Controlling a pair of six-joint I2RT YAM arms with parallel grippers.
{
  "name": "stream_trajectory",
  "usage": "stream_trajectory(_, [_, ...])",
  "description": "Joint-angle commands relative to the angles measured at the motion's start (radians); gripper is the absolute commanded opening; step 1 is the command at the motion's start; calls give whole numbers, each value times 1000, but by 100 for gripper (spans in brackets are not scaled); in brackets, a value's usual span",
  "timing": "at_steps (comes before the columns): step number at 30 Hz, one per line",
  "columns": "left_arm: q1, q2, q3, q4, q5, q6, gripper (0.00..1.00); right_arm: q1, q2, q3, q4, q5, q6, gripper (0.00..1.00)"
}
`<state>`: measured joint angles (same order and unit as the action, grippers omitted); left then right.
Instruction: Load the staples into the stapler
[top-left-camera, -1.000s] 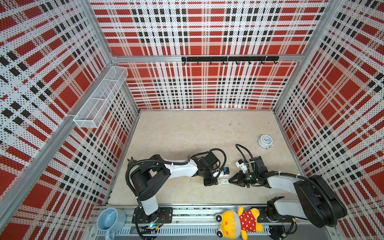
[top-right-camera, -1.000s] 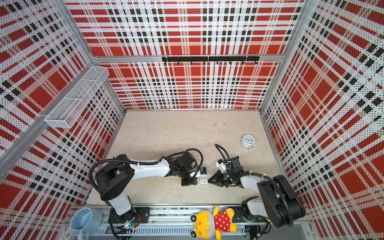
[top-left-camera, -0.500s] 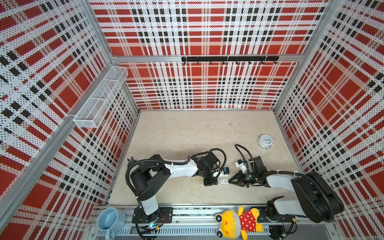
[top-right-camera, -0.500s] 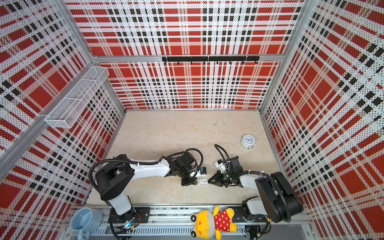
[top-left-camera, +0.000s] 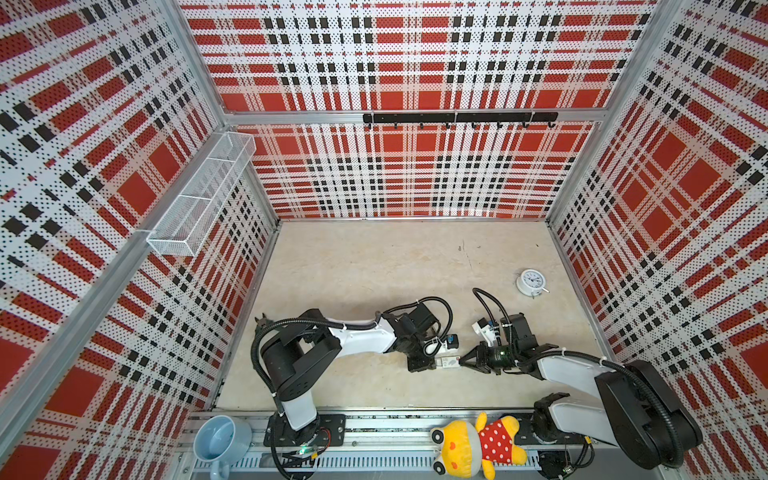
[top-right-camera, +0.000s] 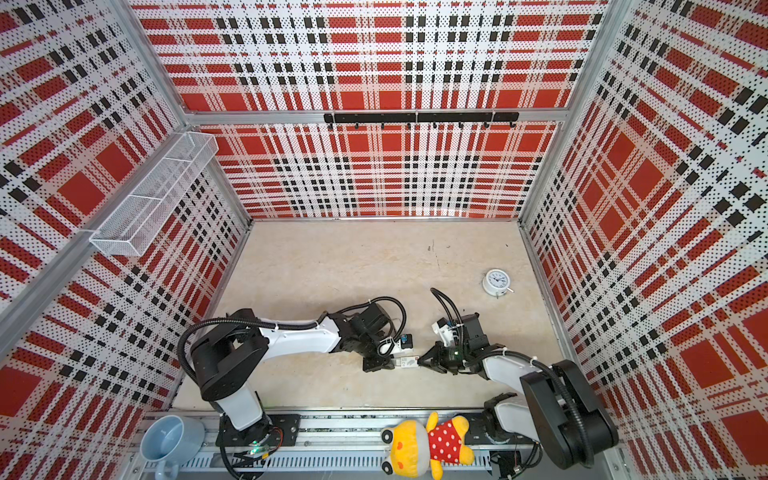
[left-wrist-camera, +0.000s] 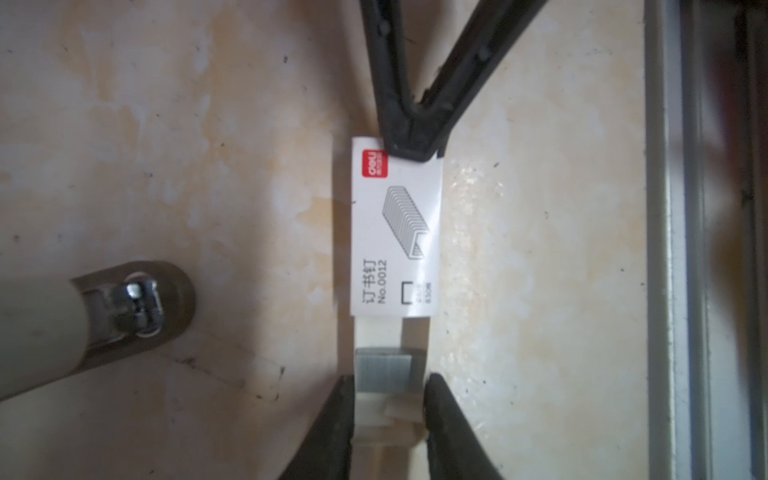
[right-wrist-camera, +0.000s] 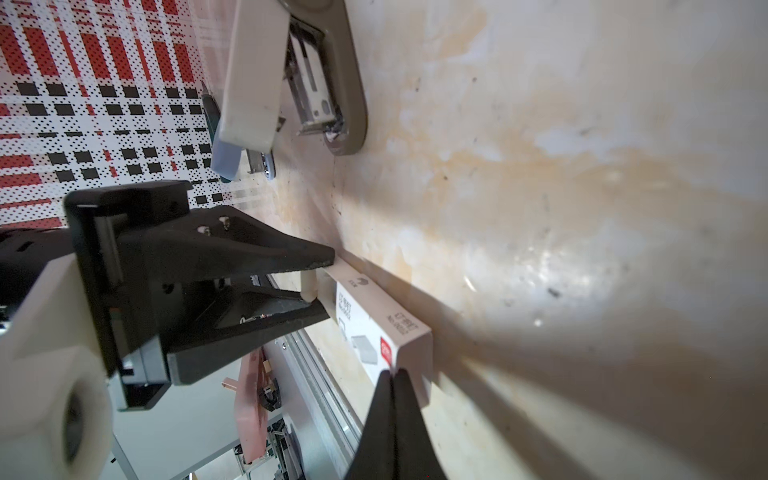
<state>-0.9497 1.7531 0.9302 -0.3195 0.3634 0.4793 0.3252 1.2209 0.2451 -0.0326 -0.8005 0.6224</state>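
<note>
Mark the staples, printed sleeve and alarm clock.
staples (left-wrist-camera: 384, 370): left wrist view, top of grey block.
printed sleeve (left-wrist-camera: 395, 232): left wrist view, printed face.
alarm clock (top-left-camera: 531, 280): in a top view, dial.

I'm driving this from afar, and it reads as a robotics lab cell: perforated plaid panels (top-left-camera: 415, 62) in aluminium framing (top-left-camera: 291, 118) box in a tabletop (top-left-camera: 374, 270), hook rail (top-left-camera: 457, 117) at twelve o'clock, wire basket (top-left-camera: 199, 199) at ten, arm bases (top-left-camera: 299, 430) bolted to a slotted rail (top-left-camera: 374, 460) at six (plush toy (top-left-camera: 473, 444) alongside).

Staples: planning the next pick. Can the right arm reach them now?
Probably not: the staples sit in the tray between the left gripper's jaws, beyond the sleeve that the shut right gripper touches.
</note>
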Motion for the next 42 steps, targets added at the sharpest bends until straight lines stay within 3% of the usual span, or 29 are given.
stream_trajectory(1, [5,-19,-17,3,10,7,31,-1,-49,-8,-59,51,-4,0])
stream_trajectory(7, [8,-22,-19,3,13,10,31,-7,-114,-18,-133,90,-1,0])
stream_trajectory(8, [8,-21,-19,3,12,10,31,-7,-122,-20,-131,83,-1,8])
stream_trajectory(15, [7,-18,-14,5,19,4,31,-6,-126,-18,-41,21,29,23])
stream_trajectory(25, [1,-18,-11,8,16,-2,31,-6,60,6,92,-42,18,21])
stream_trajectory(42, [-1,-19,-10,8,16,0,31,-6,82,11,103,-34,12,13])
